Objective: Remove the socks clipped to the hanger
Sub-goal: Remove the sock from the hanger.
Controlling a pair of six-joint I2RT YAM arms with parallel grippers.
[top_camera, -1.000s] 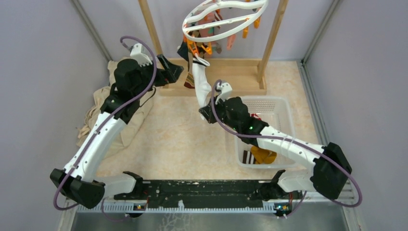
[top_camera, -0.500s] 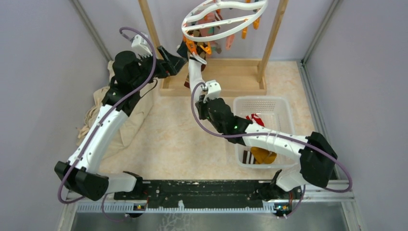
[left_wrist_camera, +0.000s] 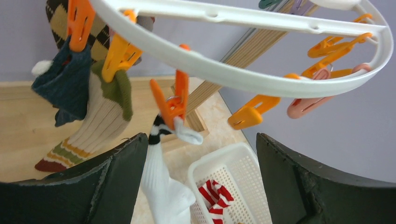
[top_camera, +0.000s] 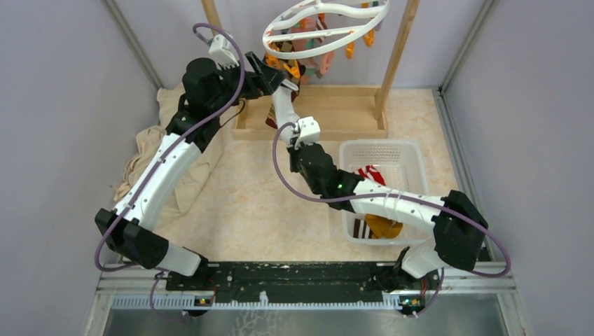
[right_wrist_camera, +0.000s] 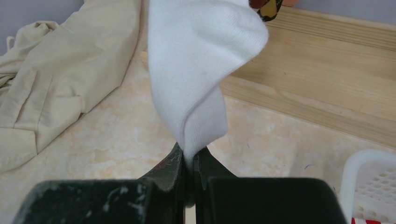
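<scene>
Right gripper clamps white sock by its toe; sock hangs from orange clip on hanger. Left gripper gapes around that clip (holding nothing): centre on the clip handles, squeeze, then pull the sock down.

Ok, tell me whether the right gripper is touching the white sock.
Touching. The right wrist view shows the right gripper pinching the white sock's lower end between shut jaws.

Orange clip and white sock hang before the left fingers' gap; hanger overhead.

L gripper raised, jaws wide; R gripper clamped, seemingly lower.
</scene>
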